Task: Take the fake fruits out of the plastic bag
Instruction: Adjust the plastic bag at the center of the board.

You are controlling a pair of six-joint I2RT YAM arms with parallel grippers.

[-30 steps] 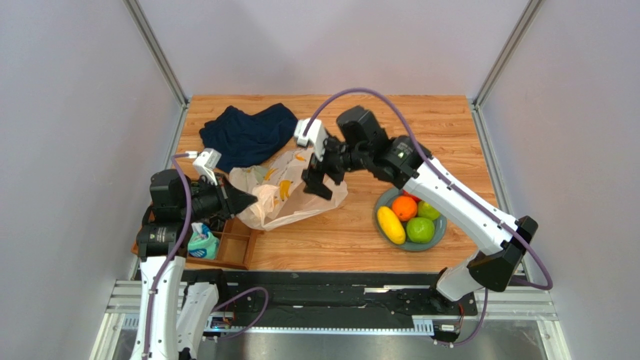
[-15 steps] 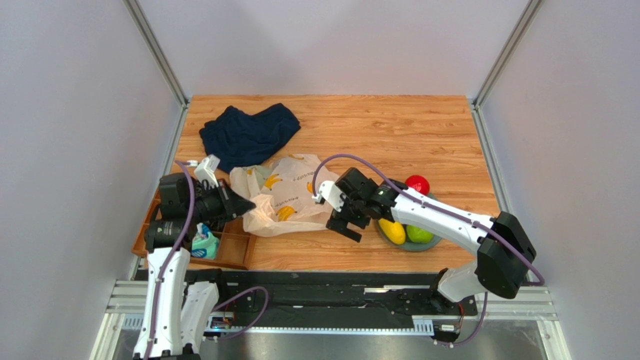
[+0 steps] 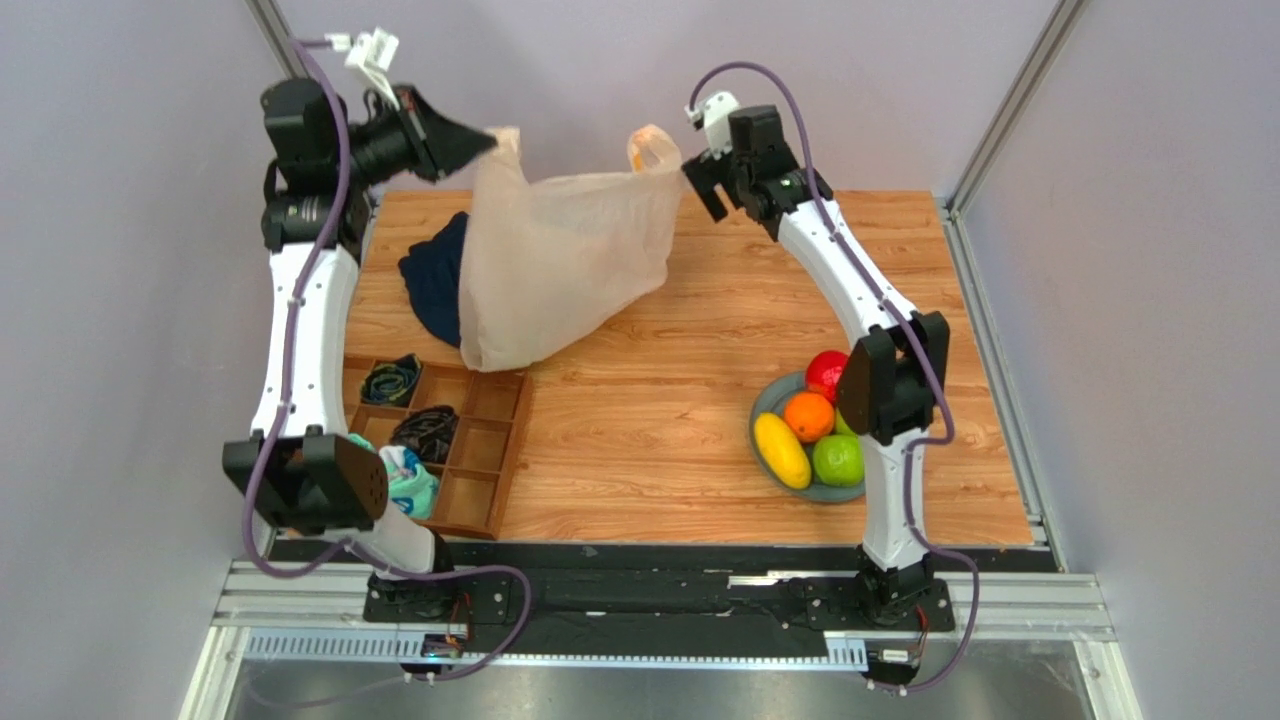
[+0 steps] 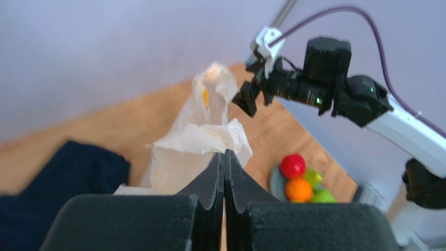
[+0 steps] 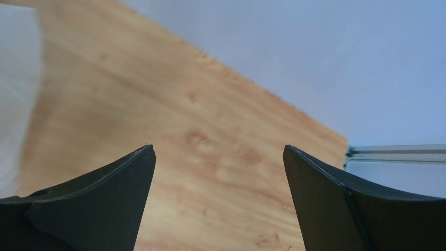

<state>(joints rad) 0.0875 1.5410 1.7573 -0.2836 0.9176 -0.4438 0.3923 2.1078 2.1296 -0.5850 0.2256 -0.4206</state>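
Note:
My left gripper (image 3: 484, 144) is raised high and shut on the top edge of the plastic bag (image 3: 559, 255). The bag hangs down, its bottom touching the table beside the navy cloth. In the left wrist view the shut jaws (image 4: 225, 153) pinch the white film of the bag (image 4: 183, 157). My right gripper (image 3: 709, 186) is open and empty, just right of the bag's free handle loop (image 3: 654, 146). In its own view the gripper (image 5: 217, 149) has only table between its jaws. A red apple (image 3: 834, 369), orange (image 3: 809, 416), oval yellow fruit (image 3: 781, 450) and green apples (image 3: 842, 459) lie in a grey bowl (image 3: 763, 402).
A dark navy cloth (image 3: 433, 278) lies at the back left, partly behind the bag. A wooden compartment tray (image 3: 484, 450) holding dark items stands at the front left, with teal socks (image 3: 409, 483) by its left end. Walls stand close at the back, left and right.
My left gripper has lifted the bag from the table high up at the back left. My right gripper has moved from beside the bowl up to the bag's handle at the back.

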